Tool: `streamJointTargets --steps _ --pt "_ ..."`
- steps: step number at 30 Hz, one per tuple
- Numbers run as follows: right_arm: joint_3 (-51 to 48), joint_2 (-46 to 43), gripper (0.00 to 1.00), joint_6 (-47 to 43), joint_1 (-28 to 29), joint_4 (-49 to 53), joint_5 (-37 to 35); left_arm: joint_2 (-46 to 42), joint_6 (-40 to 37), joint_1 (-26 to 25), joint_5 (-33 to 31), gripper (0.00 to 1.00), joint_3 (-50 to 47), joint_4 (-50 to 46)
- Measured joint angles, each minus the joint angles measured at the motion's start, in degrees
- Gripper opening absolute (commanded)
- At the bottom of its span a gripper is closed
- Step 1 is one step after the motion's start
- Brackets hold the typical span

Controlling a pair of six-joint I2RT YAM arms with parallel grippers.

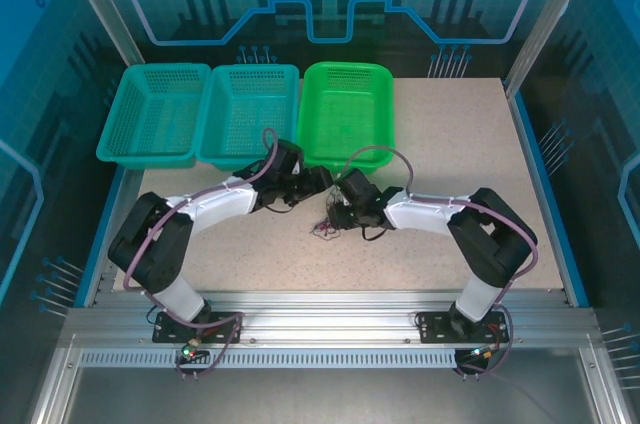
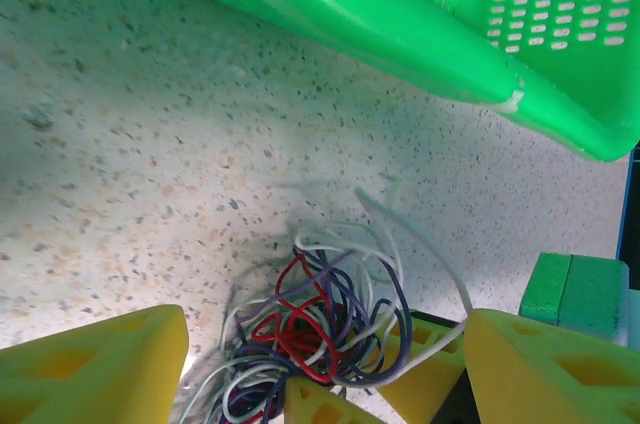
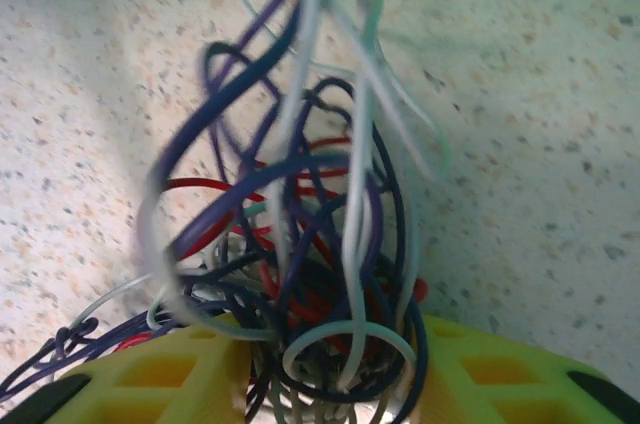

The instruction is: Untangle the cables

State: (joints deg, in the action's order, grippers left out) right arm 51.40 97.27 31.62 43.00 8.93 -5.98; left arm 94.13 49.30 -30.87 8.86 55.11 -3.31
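r fingers (image 3: 140, 379) narrow on the cables (image 3: 300, 234), l fingers (image 2: 100, 364) wide; if i yank, they cd knot tighter.

The table (image 1: 450, 144) has a flat, cream-beige top speckled with dark flecks like stone, edged in blue along its sides. Three perforated plastic baskets stand in a row along its far left edge, touching or nearly touching side by side: a teal basket (image 1: 165, 68) at the left, a second teal basket (image 1: 255, 69) in the middle and a bright green basket (image 1: 345, 66) at the right. Near the middle of the table, in front of the green basket, rests a knotted clump of thin cream-white, red and dark purple cables (image 1: 325, 230).
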Motion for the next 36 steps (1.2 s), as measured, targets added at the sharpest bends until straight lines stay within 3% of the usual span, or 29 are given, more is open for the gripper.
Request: streamJointTargets --steps 2,6,12,21,25,29,35,36 --pt "-0.3 -0.1 0.30 -0.1 -0.3 -0.1 0.5 0.9 0.5 -0.3 0.0 0.67 0.7 0.1" --pt "-0.5 -0.2 0.30 -0.6 -0.6 -0.1 1.0 1.7 1.9 -0.5 -1.0 0.62 1.0 0.4" --pt "-2.7 -2.7 0.30 -5.4 1.4 -2.9 4.3 3.3 4.4 -0.4 -3.7 0.74 -1.2 4.7" --pt "-3.8 -3.1 0.30 -8.0 3.1 -4.5 7.8 3.3 11.2 -1.1 -0.9 0.72 -5.0 20.7" --pt "-4.7 -3.4 0.30 -8.0 3.1 -5.2 8.0 3.3 12.8 -1.1 -0.3 0.53 -6.4 22.0" --pt "-4.9 -3.7 0.28 -7.9 3.1 -5.2 7.9 2.9 12.1 -1.1 0.2 0.00 -6.3 20.1" --pt "-5.2 -4.0 0.11 -5.5 3.0 -4.5 2.3 -3.2 8.4 -1.0 -4.0 0.00 -6.3 10.4" --pt "-5.4 -4.4 0.11 -4.6 2.7 -4.9 1.3 -4.9 7.6 -0.9 -4.8 0.00 -6.3 8.6"
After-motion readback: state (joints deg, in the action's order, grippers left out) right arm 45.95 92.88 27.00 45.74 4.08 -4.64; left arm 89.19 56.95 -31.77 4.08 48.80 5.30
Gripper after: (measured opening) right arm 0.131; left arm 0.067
